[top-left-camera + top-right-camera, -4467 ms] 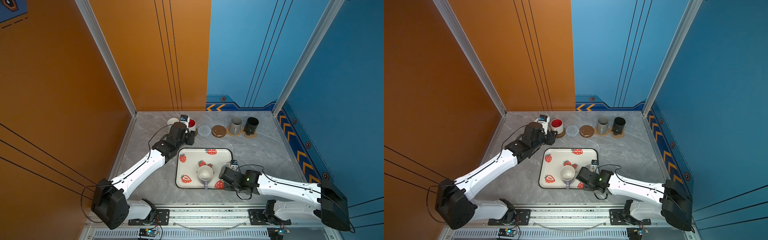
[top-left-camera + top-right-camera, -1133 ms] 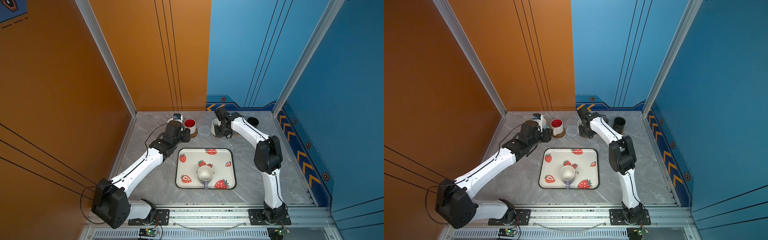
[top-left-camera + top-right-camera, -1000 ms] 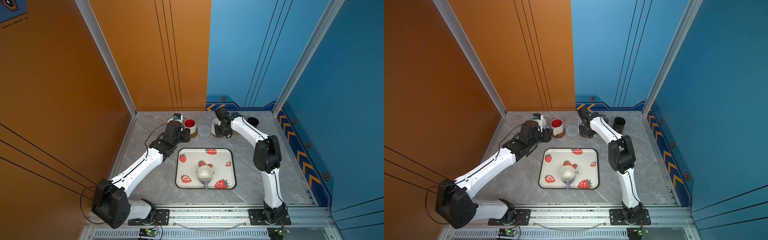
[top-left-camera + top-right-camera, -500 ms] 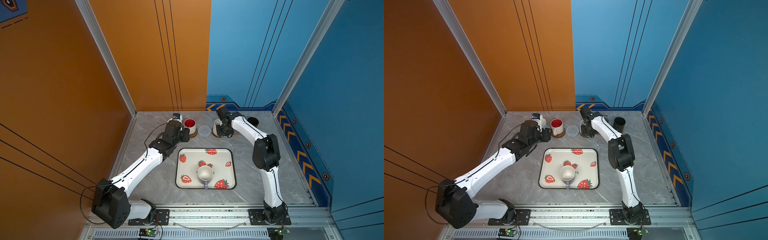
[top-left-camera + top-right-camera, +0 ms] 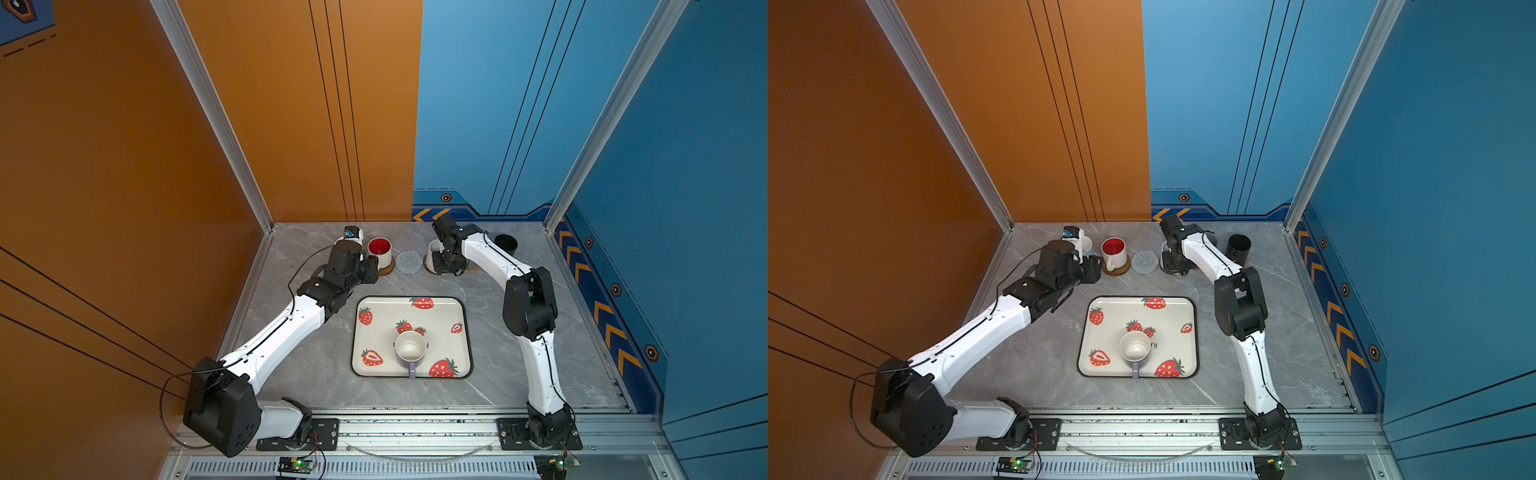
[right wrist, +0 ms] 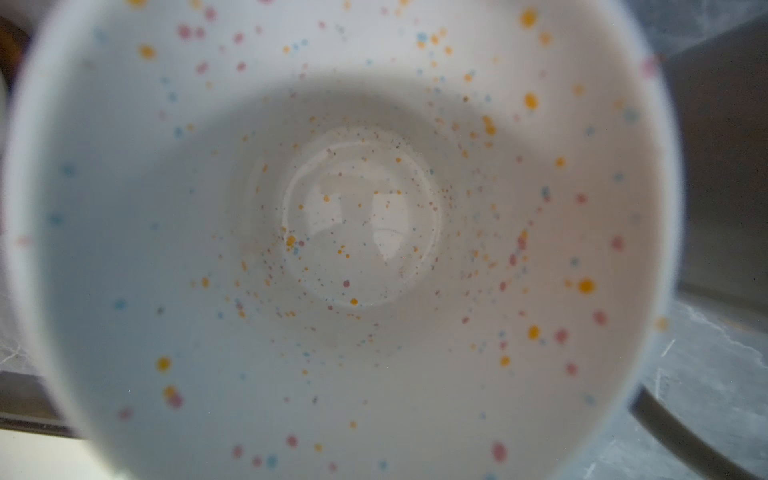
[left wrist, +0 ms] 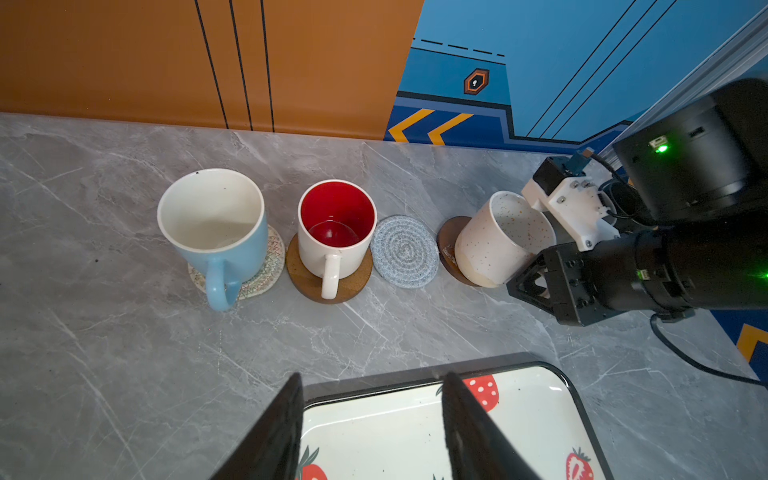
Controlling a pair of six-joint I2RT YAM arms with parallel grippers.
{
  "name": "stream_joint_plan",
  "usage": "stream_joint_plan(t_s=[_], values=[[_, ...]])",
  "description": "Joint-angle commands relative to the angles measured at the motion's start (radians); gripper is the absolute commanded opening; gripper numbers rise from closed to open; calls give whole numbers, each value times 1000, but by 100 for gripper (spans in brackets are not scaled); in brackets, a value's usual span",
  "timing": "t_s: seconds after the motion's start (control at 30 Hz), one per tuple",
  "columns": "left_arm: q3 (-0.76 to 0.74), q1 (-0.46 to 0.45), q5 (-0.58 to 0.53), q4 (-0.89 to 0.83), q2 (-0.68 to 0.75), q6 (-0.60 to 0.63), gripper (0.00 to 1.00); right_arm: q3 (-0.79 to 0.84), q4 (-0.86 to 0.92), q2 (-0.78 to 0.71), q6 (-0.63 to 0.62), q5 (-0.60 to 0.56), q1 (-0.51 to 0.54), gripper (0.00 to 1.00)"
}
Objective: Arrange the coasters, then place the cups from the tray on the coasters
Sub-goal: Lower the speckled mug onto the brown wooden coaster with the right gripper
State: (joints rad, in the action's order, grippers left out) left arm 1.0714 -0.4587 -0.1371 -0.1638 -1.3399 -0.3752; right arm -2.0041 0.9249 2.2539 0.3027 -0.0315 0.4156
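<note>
At the back, a light blue cup stands on a beige woven coaster, and a white cup with red inside on a brown wooden coaster. A grey woven coaster lies bare. My right gripper is shut on the speckled white cup, which is tilted with its base on another brown disc; its inside fills the right wrist view. My left gripper hangs open and empty over the tray's far corner. A white cup with a lavender handle stands on the tray.
A black cup stands at the back right, behind the right arm. The right arm's elbow rises just right of the tray. Orange and blue walls close the back and sides.
Over the last seconds my right arm swung from beside the tray to the back row, and the speckled cup now rests on the brown disc. In the last second almost nothing moved.
</note>
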Motion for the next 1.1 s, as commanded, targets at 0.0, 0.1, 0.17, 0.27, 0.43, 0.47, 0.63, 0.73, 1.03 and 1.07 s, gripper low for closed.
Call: stream_joint_plan(t_s=[0.0, 0.1, 0.17, 0.27, 0.43, 0.47, 0.63, 0.73, 1.03, 1.07], values=[[-7, 9, 14, 6, -12, -11, 54, -49, -26, -7, -7, -39, -8, 0], [-6, 11, 14, 6, -10, -13, 54, -54, -22, -3, -7, -39, -8, 0], [-5, 11, 16, 6, -10, -13, 54, -56, -22, -2, -7, -42, -8, 0], [-7, 11, 16, 6, -8, -13, 54, -61, -18, 3, -8, -52, -8, 0], [-7, 11, 16, 6, -6, -13, 54, -70, -12, 7, -16, -71, -6, 0], [-7, 11, 17, 7, -5, -13, 54, -72, -11, 7, -17, -73, -6, 0], [-7, 11, 19, 6, -5, -13, 54, -78, -9, 13, -19, -76, -6, 0], [-8, 11, 19, 6, -4, -14, 54, -81, -7, 18, -19, -78, -7, 0], [-8, 11, 19, 6, -1, -14, 54, -94, -8, 31, -25, -75, -1, 0], [-8, 11, 19, 6, -2, -14, 54, -96, -8, 31, -26, -76, -1, 0]])
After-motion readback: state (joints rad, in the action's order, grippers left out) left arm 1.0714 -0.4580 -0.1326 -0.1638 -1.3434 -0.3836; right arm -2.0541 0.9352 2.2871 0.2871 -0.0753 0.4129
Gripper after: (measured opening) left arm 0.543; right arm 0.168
